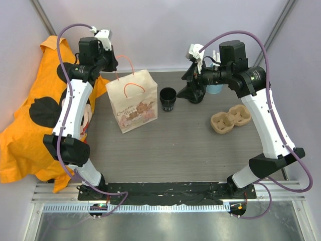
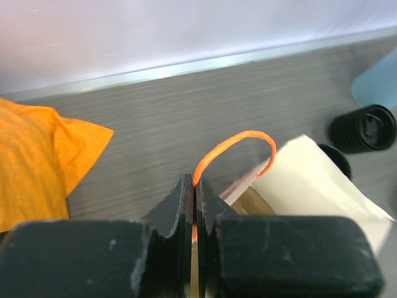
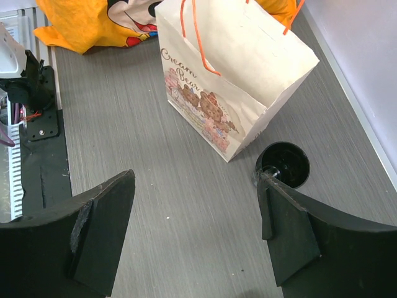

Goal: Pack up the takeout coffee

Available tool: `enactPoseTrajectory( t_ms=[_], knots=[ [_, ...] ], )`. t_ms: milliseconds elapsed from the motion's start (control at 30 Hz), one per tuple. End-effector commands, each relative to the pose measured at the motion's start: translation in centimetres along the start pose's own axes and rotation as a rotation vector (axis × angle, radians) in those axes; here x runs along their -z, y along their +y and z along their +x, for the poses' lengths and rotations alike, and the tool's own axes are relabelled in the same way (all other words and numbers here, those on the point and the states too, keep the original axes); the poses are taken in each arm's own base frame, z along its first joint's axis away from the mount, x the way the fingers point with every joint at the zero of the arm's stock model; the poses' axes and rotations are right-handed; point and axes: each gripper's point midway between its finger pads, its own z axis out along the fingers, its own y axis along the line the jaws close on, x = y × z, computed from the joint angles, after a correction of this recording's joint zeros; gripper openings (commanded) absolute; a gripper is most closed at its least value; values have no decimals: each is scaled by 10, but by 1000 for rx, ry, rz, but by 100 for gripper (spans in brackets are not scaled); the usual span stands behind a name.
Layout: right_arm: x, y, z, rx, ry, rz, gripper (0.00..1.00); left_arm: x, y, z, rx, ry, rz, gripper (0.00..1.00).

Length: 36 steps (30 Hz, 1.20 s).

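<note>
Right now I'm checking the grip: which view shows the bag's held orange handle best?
Left wrist: the orange handle loops up close from the shut left pincer. Top external shows only a thin line above the paper bag; right wrist crops it at the frame's top.

Takeout coffee (image 3: 284,162) part-covered by right gripper (image 3: 195,180) finger, lower right of right wrist view; paper bag (image 3: 236,68) top and orange cloth (image 3: 80,22) cut by upper edge; light blue cup (image 1: 215,90) mostly hidden behind that gripper, upper right overhead; orange handle (image 2: 245,133) base lost between pinched fingers of left gripper (image 2: 195,186).
</note>
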Motion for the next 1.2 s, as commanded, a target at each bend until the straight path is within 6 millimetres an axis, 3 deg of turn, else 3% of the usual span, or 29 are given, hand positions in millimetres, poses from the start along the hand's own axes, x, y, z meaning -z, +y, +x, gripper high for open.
enactPoseTrajectory(
  t_ms=[0, 167, 500, 767, 867, 1167],
  knots=[
    [6, -3, -14, 39, -41, 27, 84, 6, 31, -43, 11, -138, -112, 2],
    [4, -5, -13, 40, -37, 27, 84, 7, 61, -52, 35, -178, -205, 2],
    [1, -11, -10, 34, -29, 40, 84, 2, 109, -48, 78, -175, -362, 2],
    [-1, -12, -8, 29, -27, 37, 84, 0, 123, -41, 118, -164, -419, 6],
    [-2, -13, -6, 24, -24, 37, 84, -2, 122, -37, 121, -157, -416, 15],
    [-2, -13, -7, 24, -26, 38, 84, 5, 113, -54, 119, -209, -375, 47]
  ],
)
